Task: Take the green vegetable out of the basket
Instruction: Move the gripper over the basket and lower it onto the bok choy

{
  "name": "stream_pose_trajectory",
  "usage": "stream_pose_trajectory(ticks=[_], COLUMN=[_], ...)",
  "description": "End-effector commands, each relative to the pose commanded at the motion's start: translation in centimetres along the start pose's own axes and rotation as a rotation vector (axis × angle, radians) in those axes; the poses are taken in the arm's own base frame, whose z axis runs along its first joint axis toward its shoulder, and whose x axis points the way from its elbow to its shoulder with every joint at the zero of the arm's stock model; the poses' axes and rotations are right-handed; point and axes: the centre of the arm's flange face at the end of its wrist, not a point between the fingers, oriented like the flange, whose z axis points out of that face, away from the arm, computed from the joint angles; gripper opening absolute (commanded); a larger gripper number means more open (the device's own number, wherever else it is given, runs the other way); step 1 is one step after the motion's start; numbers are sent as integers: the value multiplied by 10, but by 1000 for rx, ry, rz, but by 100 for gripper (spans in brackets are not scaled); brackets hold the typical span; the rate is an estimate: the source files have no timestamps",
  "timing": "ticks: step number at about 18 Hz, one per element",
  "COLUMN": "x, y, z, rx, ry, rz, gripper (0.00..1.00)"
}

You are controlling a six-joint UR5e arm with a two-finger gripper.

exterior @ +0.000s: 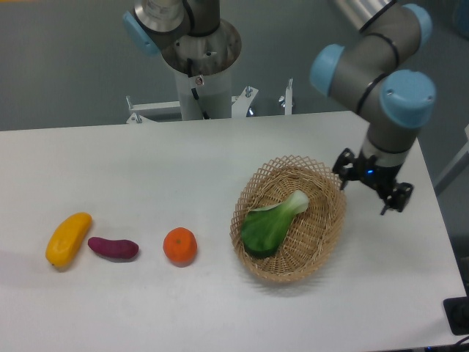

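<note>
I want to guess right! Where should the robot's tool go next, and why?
Probably sideways toward the orange, until it is over the green vegetable. The tool hangs beside the basket's right-hand rim, holding nothing, and the vegetable lies untouched inside.
</note>
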Motion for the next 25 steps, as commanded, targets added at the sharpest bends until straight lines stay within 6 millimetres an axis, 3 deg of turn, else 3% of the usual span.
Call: stream_pose_trajectory(ticks=[5,10,21,24,25], x=[33,56,74,75,76], y=[-21,-28,-23,-22,-21], z=[29,55,96,103,103], rx=[-4,-15,-22,-20,-24], ry=[23,79,103,81,84], rz=[23,34,33,34,34], gripper=[100,100,100,90,78])
